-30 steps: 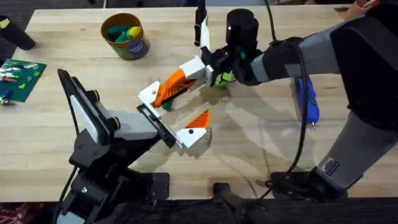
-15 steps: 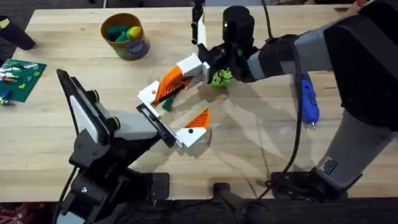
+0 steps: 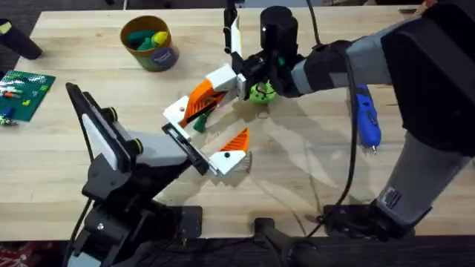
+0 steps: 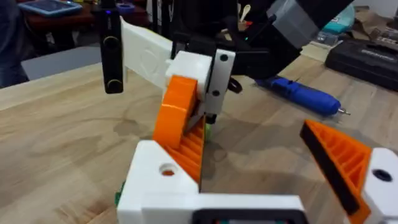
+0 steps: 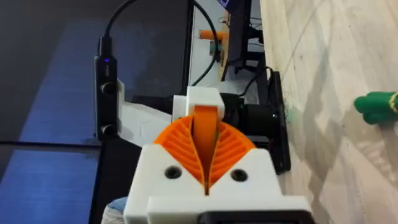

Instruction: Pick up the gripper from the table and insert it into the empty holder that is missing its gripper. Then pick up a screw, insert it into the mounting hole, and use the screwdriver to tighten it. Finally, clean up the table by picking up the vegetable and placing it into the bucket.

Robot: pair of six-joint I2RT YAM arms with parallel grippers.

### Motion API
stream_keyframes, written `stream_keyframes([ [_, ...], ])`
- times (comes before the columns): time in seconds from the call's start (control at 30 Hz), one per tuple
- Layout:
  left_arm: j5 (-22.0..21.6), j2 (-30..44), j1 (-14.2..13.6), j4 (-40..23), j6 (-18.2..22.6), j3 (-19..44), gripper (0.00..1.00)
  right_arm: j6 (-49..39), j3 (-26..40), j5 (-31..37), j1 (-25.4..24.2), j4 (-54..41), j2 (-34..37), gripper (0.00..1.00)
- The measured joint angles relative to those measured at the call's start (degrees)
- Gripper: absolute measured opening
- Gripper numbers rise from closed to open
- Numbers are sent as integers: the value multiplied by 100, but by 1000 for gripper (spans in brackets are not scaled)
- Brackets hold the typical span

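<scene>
Your right hand [image 3: 239,80], clamped on the orange wedge-shaped gripper with its white base [image 3: 199,101], has barely moved

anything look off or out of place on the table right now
One thing: the holder carries two orange fingers, one without its screw. The missing gripper hangs tilted above the table in the right gripper. The screwdriver lies flat, untouched.

Even bright overhead light; soft shadows on table [image 3: 312,170]; wrist-view backgrounds blurred.
</scene>
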Motion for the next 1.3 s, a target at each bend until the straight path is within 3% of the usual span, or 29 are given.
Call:
stream_keyframes([
  [1.3,-49,-4,0,2,88,0,988,-71,84,0,15,-74,0,14],
])
